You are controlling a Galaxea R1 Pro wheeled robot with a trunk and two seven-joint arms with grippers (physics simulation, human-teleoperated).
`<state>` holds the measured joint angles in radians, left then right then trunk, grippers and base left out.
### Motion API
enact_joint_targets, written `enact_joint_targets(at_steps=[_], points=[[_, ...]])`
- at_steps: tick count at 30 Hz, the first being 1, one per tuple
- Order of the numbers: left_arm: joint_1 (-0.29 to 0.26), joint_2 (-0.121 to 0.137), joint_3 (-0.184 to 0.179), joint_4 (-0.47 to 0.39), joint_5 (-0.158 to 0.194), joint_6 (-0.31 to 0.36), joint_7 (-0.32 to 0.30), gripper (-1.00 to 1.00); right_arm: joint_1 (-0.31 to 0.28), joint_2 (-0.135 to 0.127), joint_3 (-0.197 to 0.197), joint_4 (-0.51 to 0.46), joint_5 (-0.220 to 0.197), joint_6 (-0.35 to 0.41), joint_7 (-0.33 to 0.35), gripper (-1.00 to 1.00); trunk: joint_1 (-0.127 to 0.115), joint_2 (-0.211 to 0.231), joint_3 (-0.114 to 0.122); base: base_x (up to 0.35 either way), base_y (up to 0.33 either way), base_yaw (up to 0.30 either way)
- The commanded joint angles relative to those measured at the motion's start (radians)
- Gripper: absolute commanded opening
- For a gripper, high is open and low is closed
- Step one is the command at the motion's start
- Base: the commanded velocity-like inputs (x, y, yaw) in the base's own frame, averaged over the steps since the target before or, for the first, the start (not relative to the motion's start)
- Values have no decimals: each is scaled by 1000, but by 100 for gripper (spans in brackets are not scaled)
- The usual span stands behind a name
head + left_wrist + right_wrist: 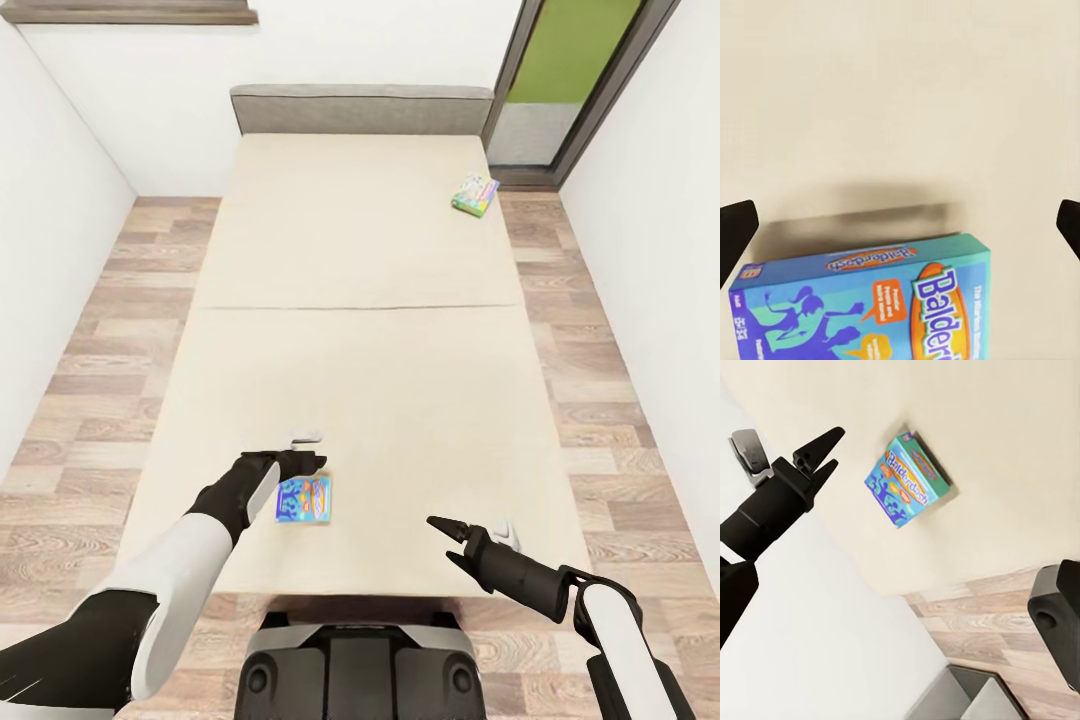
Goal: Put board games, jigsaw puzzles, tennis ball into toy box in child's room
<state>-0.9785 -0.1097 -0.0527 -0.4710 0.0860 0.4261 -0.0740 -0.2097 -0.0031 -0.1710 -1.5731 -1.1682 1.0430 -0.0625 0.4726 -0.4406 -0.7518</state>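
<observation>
I am at the foot of the bed (360, 300), looking down its plain beige mattress toward the low grey headboard (362, 108). My left jaws (303, 452) are spread wide and hang over the mattress just beyond the near board game (304, 498), a blue and teal box lying flat near the foot end; in my left wrist view the box (870, 307) sits between my two dark fingertips (733, 234) with beige mattress all around it and nothing touching it. My right jaws (472, 532) are held low over the near right part of the mattress, well apart from that box, and their two pointed tips stand wide apart, holding nothing. My right wrist view shows the same box (907, 478) resting on the mattress. The second board game (475, 193), pale green with busy print, lies far off near the headboard, at the right edge of the bed. Wood-plank floor (120, 330) runs along both sides.
</observation>
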Motion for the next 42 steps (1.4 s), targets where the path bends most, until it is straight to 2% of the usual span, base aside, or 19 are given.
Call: enact_joint_targets(at_steps=[1, 16, 21, 24, 25, 29, 32, 35, 42], points=[[0, 1, -4, -1, 9, 5, 2, 100, 0, 0, -1, -1, -7, 4, -7, 100, 0, -1, -3, 0, 0, 0], [0, 0, -5, -1, 8, 5, 2, 100, 0, -6, -1, -10, -17, 4, 12, 100, 0, -1, -25, 0, 0, 0], [0, -1, -6, -1, 8, 4, 2, 100, 0, -44, 8, -11, -31, 4, 151, 100, 0, -1, -32, 0, 0, 0], [0, -1, -6, -1, 8, 4, 2, 100, 3, -73, 12, -11, -34, 4, 268, 100, 0, -1, -36, 0, 0, 0], [0, -1, -6, -1, 8, 4, 2, 100, 9, -94, 13, -11, -35, 4, 349, 100, 0, -1, -37, 0, 0, 0], [0, -1, -6, -1, 8, 3, 2, 100, 25, -130, 13, -12, -34, 4, 477, 100, 0, -1, -39, 0, 0, 0], [0, -1, -6, -1, 8, -1, 2, 100, 35, -147, 13, -12, -33, 4, 536, 100, 0, -1, -40, 0, 0, 0], [0, -1, -6, -1, 8, -6, 2, 100, 39, -151, 15, -12, -27, 4, 561, 100, 0, -1, -40, 0, 0, 0], [0, -1, -7, -1, 8, -8, 2, 100, 42, -144, 17, -13, -20, 3, 547, 100, 0, -1, -40, 0, 0, 0]])
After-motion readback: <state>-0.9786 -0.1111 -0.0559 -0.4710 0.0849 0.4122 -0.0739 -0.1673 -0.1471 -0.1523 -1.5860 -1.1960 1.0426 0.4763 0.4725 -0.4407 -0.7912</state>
